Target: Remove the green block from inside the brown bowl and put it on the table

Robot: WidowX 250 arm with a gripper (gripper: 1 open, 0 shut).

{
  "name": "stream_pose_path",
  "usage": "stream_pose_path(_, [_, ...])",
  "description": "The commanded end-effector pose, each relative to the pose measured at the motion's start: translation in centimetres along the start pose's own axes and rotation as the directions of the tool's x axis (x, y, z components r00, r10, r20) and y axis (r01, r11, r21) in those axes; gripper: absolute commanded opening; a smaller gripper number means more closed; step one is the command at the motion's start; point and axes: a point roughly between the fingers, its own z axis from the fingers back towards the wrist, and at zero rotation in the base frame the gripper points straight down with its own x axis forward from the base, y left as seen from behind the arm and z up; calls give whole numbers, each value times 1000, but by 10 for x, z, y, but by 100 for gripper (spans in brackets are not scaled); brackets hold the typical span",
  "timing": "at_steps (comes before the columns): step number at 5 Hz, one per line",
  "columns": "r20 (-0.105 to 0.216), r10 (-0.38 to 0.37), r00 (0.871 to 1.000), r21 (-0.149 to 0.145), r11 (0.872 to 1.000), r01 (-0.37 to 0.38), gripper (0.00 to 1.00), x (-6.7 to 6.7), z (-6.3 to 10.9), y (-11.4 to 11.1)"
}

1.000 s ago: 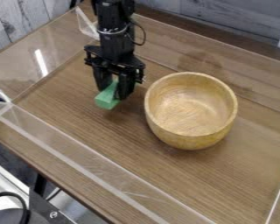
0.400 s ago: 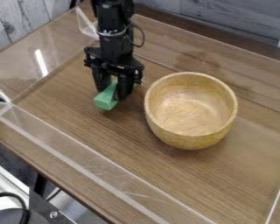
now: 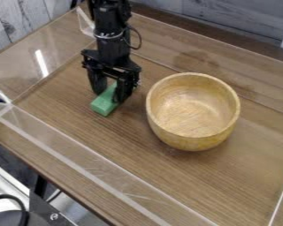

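- we see the block (image 3: 103,103) lying on the table (image 3: 73,146), left of the bowl (image 3: 194,109) and clear of it; the bowl is empty
- the claw (image 3: 112,89) stands over the block, jaws spread wide, holding nothing
- we judge the block light, stiff and smooth-sided; if it needs regripping, pinch across its long flat sides
- placing looks done

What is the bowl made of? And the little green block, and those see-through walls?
The bowl looks like light wood, smooth with a matte finish: grain lines show inside. The green block looks like painted wood or plastic; its even bright colour hides which. The walls look like clear plastic, maybe acrylic: glossy, with glare, and the table shows through them.
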Motion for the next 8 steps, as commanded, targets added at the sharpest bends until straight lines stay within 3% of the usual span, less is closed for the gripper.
stream_pose_path(1, [101, 10, 995, 5, 1000, -11, 100, 12, 37, 4])
stream_pose_path(3, [227, 11, 974, -21, 1000, -7, 100, 15, 108, -2])
stream_pose_path(4, [268, -5, 963, -23, 1000, 12, 100, 15, 136, -8])
stream_pose_path(7, [178, -49, 983, -23, 998, 54, 100, 6, 87, -11])
stream_pose_path(8, [161, -49, 986, -18, 998, 53, 100, 5, 73, -9])
